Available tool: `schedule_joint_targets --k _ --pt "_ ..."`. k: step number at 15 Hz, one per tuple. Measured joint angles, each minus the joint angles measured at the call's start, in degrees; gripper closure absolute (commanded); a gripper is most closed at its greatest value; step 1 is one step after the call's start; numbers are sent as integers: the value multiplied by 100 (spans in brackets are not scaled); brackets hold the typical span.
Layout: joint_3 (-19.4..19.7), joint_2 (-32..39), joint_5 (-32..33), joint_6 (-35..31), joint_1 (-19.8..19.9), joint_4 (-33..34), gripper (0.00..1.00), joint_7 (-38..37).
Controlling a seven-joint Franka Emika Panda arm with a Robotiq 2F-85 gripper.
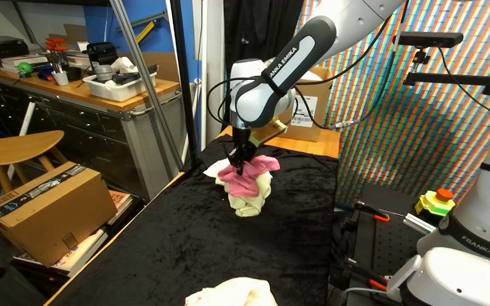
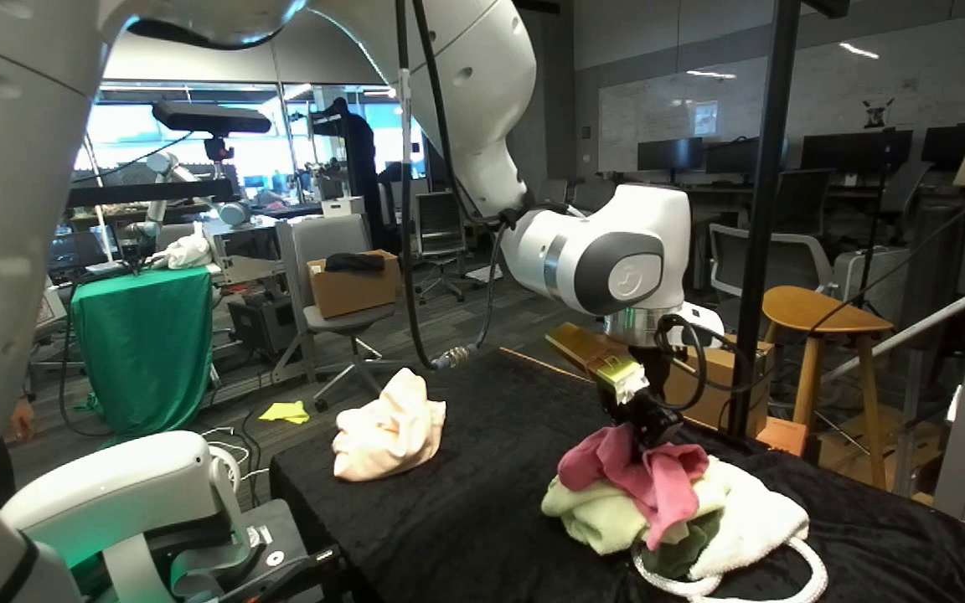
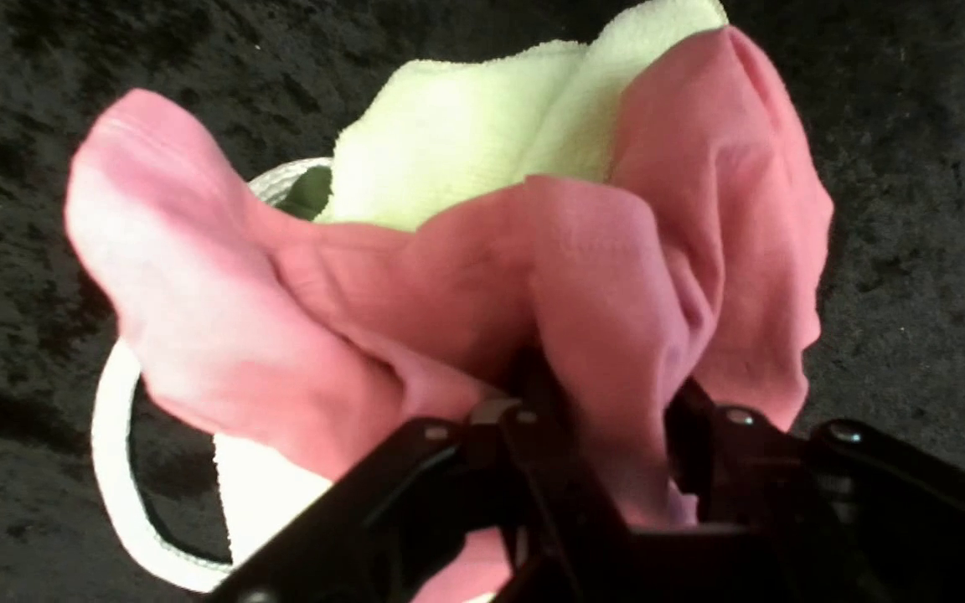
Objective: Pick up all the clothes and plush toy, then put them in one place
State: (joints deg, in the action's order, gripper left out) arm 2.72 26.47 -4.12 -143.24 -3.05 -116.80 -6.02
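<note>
Over the piled pale cloths (image 1: 249, 206), the gripper (image 3: 610, 389) has a fold of pink cloth (image 3: 449, 293) between its jaws; whether it is pinched, I cannot tell. In an exterior view, the likely next target, a lone cream cloth (image 2: 390, 431), lies left of and beyond the gripper.

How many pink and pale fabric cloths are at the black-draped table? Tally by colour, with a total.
Pink, 1: bunched pink fabric cloth
Pale, 3: crumpled yellow-green fabric cloth, crumpled white fabric cloth, crumpled peach fabric cloth
Total: 4 cloths
</note>
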Motion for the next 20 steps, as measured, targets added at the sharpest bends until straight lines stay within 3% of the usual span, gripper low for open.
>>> schedule_joint_targets --k 4,5,12,20 --pt "5 -169 129 20 -15 -58 3 -28" --pt "10 -242 214 37 -24 -88 0 -67" --pt "-40 -1100 622 295 -120 -528 0 -218" --pt "-594 -2062 1122 1021 -358 -1397 0 29"
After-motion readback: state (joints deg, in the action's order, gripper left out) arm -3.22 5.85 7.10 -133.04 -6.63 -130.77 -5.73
